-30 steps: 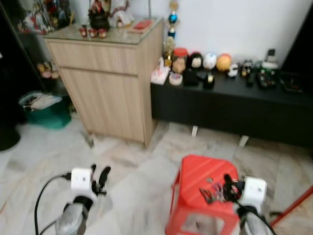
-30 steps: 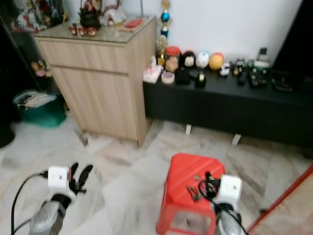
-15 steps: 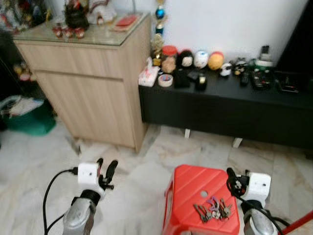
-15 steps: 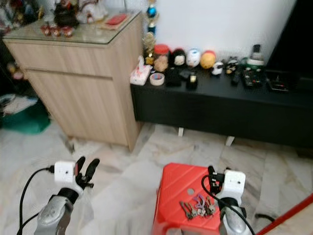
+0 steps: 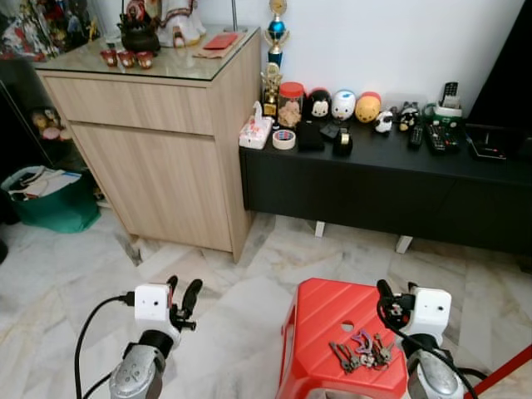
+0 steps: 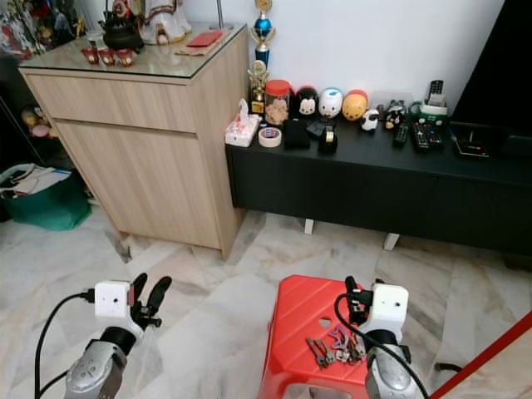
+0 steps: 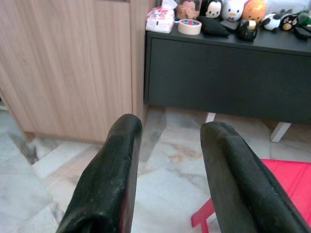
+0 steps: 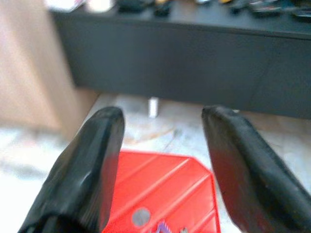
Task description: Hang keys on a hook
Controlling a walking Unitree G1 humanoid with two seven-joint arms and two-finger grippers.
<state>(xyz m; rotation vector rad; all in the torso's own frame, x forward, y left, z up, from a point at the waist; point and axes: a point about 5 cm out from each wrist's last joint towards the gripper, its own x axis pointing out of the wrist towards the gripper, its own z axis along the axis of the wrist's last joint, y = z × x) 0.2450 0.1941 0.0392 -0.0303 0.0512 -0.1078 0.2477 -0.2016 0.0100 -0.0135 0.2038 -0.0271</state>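
Observation:
A bunch of keys with a purple tag lies flat on the top of a red plastic stool in front of me. My right gripper hangs open just beyond and to the right of the keys, holding nothing. The right wrist view looks between its open fingers at the stool below. My left gripper is open and empty over the marble floor, left of the stool. The stool's corner shows past its fingers in the left wrist view.
A light wooden cabinet stands at the back left. Beside it a low black bench carries several figurines and remotes. A green bin sits far left. A red bar crosses the lower right corner.
The whole view has shifted and sharpened as the camera moved. My right gripper, close against the keys a second ago, now stands a little beyond them. The keys stay on the stool.

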